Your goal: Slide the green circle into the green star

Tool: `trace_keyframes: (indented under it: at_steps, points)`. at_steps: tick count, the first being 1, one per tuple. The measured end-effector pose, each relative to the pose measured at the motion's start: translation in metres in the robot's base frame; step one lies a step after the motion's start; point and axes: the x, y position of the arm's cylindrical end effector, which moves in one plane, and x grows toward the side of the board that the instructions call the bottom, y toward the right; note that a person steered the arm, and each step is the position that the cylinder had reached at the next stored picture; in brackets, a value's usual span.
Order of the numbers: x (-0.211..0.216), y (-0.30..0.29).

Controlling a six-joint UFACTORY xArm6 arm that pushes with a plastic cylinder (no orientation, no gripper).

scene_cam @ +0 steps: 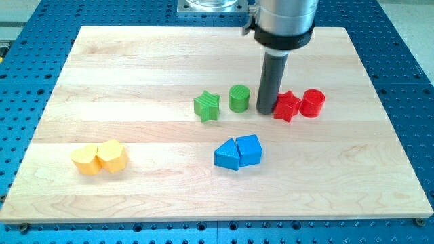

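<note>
**Rod tip sitting between green circle and red star**

Nothing is being held by the arm: it is ending in a plain dark rod with no jaws to open or close, and my tip [266,112] is resting on the wooden board [122,81], toward the board's far right corner. It is standing between the green circle [239,98] and the red star [287,106], touching or all but touching the red star on the view's right, with a slim gap showing toward the green circle on the view's left.

Going by size, the board is lying across the blue perforated table [27,135], filling most of the view. The silver arm housing [285,20] is hanging over the board's far edge, right of centre.

The blue pair is sitting nearer the board's near edge, slightly right of centre: a blue triangular block [226,155] pressing against a blue block [249,150] of an angular shape I cannot quite make out. Toward the near left corner, two yellow blocks are touching: a yellow block [85,159] of unclear shape and a yellow hexagon [112,156].

The green star [207,106] is lying just beside the green circle, on its left, with a narrow strip of wood showing between them. The red circle [312,102] is sitting against the red star's right side.
</note>
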Motion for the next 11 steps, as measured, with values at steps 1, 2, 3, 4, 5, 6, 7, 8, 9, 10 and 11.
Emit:
trace_keyframes:
  at_steps: [1,2,3,4,5,6,7,8,9,10,11]
  points:
    - [-0.007,-0.025]
    - [0.006,-0.089]
    - [-0.009,-0.071]
    - [-0.010,-0.014]
    - [0.016,0.004]
    - [0.021,0.021]
    - [0.025,0.031]
    - [0.048,0.007]
    - [0.086,0.036]
    - [0.073,0.068]
    - [0.067,0.084]
